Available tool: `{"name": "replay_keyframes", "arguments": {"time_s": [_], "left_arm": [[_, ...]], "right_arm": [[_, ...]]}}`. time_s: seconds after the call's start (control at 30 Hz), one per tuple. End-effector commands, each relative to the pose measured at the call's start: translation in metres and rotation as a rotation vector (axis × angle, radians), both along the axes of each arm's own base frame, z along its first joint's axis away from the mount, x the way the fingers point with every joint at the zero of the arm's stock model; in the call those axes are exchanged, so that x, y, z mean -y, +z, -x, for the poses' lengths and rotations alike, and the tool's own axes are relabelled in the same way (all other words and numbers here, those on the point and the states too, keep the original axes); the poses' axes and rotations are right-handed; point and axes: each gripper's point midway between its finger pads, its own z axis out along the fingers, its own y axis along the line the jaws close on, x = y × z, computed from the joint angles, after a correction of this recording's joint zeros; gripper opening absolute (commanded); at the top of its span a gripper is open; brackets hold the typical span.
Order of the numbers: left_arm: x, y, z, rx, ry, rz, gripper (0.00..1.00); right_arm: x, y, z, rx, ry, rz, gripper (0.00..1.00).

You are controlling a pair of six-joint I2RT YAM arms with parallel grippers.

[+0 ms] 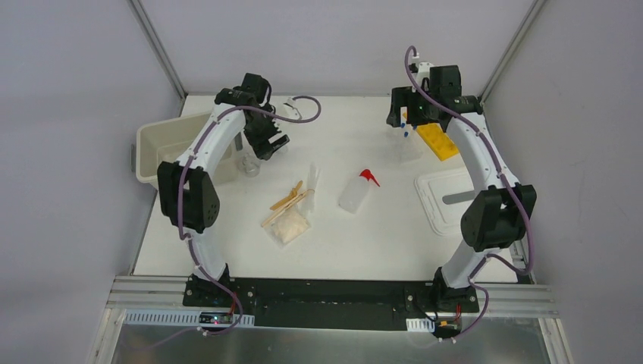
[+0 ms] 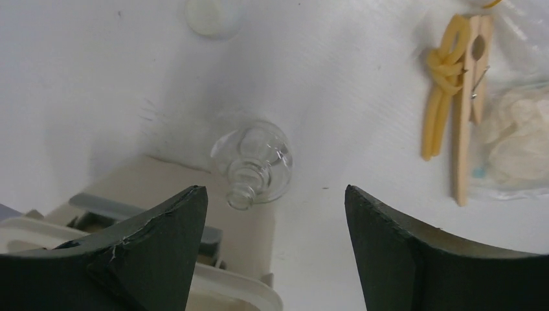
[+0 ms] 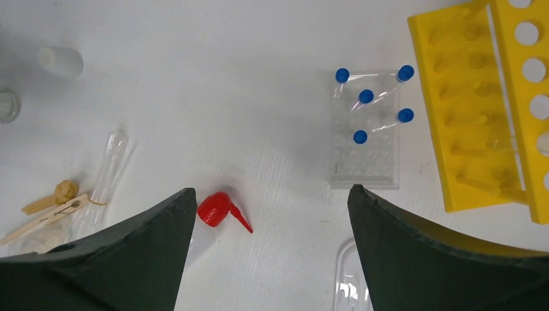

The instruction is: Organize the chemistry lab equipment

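Right pincer (image 3: 270, 194) wide; 5 blue-capped tubes (image 3: 366, 96) in clear rack (image 3: 362, 165)

1. A robot test cell fitted out as a small chemistry lab: a white worktop (image 1: 349, 243) enclosed by plain grey panels (image 1: 68, 114) on aluminium posts (image 1: 155, 45).
2. A left arm (image 1: 216, 136) and a right arm (image 1: 476, 152) stand bolted to a black base plate (image 1: 318, 302) at the near edge.
3. Lab ware on the worktop: yellow tube rack (image 1: 437, 141), blue-capped tubes (image 3: 366, 96), red-nozzled squeeze bottle (image 1: 355, 191), clear glass flask (image 2: 254, 162).
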Motion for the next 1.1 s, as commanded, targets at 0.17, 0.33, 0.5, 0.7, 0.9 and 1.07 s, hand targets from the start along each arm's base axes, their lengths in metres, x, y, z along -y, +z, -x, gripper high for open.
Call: {"name": "replay_keyframes", "arguments": {"time_s": [0.17,0.33,0.5,0.7,0.9,1.07], "left_arm": [[-0.044,-0.039,-0.021,-0.081,-0.263,-0.343,0.70],[-0.057,-0.059,-0.023,-0.134,-0.317,-0.433,0.68],[-0.064,-0.071,-0.024,-0.172,-0.338,-0.477,0.65],[-0.075,-0.080,-0.023,-0.211,-0.333,-0.539,0.57],[-0.070,-0.079,-0.021,-0.207,-0.330,-0.517,0.35],[-0.049,-0.060,-0.011,-0.170,-0.362,-0.465,0.13]], "right_arm": [[-0.009,0.010,0.039,-0.049,0.027,-0.072,0.89],[-0.009,0.009,0.046,-0.058,0.029,-0.076,0.90],[-0.008,0.009,0.048,-0.055,0.029,-0.071,0.90],[-0.007,0.008,0.047,-0.060,0.023,-0.070,0.90],[-0.006,0.009,0.049,-0.059,0.022,-0.071,0.90],[-0.007,0.011,0.048,-0.053,0.024,-0.071,0.90]]}}
